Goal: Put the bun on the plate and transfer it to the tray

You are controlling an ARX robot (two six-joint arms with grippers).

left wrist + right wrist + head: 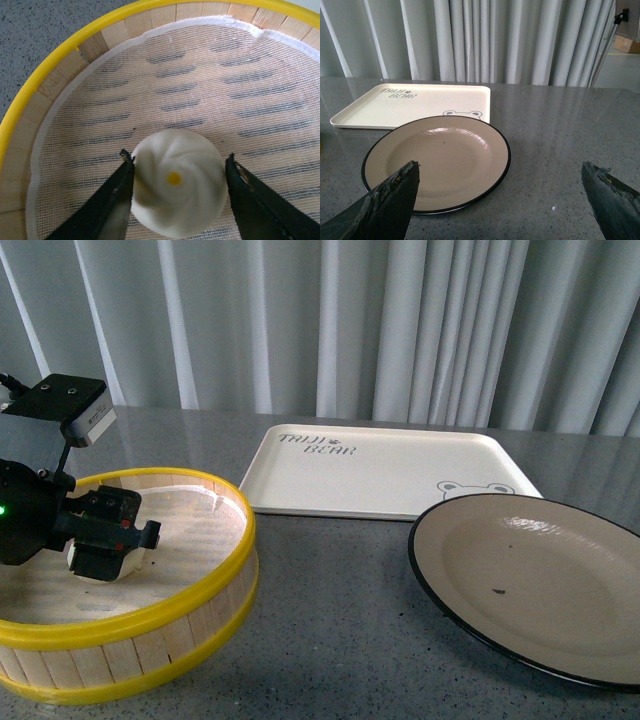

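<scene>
The white bun (176,187) with a twisted top and a yellow dot lies on the cloth inside the bamboo steamer (150,620). My left gripper (177,162) is open with one finger on each side of the bun, close to it; in the front view (105,540) it is down inside the steamer and hides most of the bun. The beige plate (540,580) with a black rim is empty at the front right, and it also shows in the right wrist view (440,160). The cream tray (385,472) lies behind it, empty. My right gripper (500,172) is open and empty above the table beside the plate.
The steamer's yellow rim (60,55) and wooden wall ring the bun. A white mesh cloth (200,85) lines its floor. Grey speckled tabletop (330,640) lies between steamer and plate. White curtains (350,320) hang behind the table.
</scene>
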